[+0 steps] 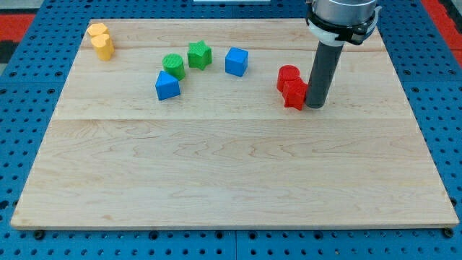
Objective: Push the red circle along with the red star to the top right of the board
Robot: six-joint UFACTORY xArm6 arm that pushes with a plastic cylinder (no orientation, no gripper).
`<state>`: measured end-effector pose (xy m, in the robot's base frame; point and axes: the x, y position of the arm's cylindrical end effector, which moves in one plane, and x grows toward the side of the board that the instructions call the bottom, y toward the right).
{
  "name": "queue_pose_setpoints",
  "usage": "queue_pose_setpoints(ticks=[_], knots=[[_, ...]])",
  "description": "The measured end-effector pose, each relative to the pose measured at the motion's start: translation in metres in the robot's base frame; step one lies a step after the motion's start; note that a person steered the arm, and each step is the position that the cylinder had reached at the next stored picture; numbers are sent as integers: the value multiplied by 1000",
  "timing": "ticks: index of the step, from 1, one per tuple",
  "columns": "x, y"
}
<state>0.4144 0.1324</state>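
Red circle (288,76) and red star (294,94), pale wooden board (231,173), blue pegboard (22,101).

Bright, even overhead light; sharp focus throughout; soft, short shadows under the blocks; no glare on the tabletop (231,180).

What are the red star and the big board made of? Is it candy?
Not candy, it seems. The red star looks like hard plastic or painted wood: even colour, slightly glossy, crisp edges; I cannot tell which. The board looks like pale unpainted wood, with grain lines and plank seams showing. My tip sits right beside the star, on the view's right.
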Motion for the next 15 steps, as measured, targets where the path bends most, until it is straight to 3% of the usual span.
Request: queue_pose_setpoints(ticks=[9, 11, 15], knots=[[-8, -56], [6, -90], [-41, -63]])
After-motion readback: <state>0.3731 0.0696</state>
